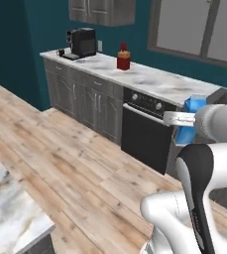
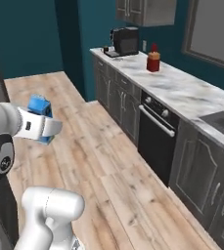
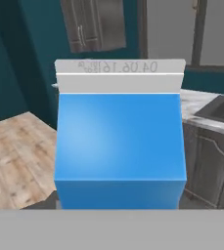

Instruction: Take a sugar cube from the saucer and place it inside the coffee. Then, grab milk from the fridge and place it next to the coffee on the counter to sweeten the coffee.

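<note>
The milk (image 3: 119, 146), a bright blue carton with a pale top, sits close in front of the hand camera and hides the fingertips. It hangs in the air over the wood floor with my gripper (image 1: 186, 119) shut on it; the blue carton (image 1: 193, 105) shows above and below the hand. In the right base view the milk (image 2: 39, 106) sits in the gripper (image 2: 43, 123) at the left. A small dark cup, likely the coffee (image 1: 61, 51), stands on the counter (image 1: 154, 82) beside the coffee machine, far from the gripper. The saucer, the sugar cube and the fridge are out of view.
A black coffee machine (image 1: 82, 42) and a red bottle (image 1: 123, 57) stand on the counter. A black oven (image 1: 144, 131) sits under it, and a sink (image 2: 223, 119) lies at the right. A marble island corner (image 1: 8, 208) juts in at the lower left.
</note>
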You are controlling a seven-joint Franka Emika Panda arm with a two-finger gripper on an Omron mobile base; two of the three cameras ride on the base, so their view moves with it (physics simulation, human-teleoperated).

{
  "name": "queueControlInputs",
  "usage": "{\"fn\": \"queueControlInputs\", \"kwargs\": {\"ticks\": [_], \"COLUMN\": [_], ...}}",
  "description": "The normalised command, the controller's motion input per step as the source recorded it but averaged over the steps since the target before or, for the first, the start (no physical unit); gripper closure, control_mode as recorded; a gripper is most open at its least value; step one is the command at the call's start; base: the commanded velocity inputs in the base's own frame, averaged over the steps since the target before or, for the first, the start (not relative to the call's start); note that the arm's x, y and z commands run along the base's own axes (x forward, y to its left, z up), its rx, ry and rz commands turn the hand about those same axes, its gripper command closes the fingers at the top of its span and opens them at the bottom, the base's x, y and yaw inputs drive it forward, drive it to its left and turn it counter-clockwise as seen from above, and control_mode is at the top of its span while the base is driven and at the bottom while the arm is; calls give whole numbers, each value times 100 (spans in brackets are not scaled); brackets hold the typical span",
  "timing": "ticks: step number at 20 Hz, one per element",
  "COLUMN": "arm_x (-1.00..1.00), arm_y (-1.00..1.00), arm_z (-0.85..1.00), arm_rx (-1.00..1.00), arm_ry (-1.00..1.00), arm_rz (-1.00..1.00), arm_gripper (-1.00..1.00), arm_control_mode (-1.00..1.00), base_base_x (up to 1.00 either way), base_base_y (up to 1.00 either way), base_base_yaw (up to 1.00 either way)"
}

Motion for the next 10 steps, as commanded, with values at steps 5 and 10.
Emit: {"fn": "queueControlInputs", "kwargs": {"ticks": [5, 10], "arm_x": [0, 0], "arm_y": [0, 0], "arm_z": [0, 0], "arm_rx": [0, 0], "arm_ry": [0, 0], "arm_rz": [0, 0], "arm_gripper": [100, 100], "arm_control_mode": [100, 100], "base_base_x": [100, 100], "base_base_y": [-17, -2], "base_base_yaw": [24, 18]}}
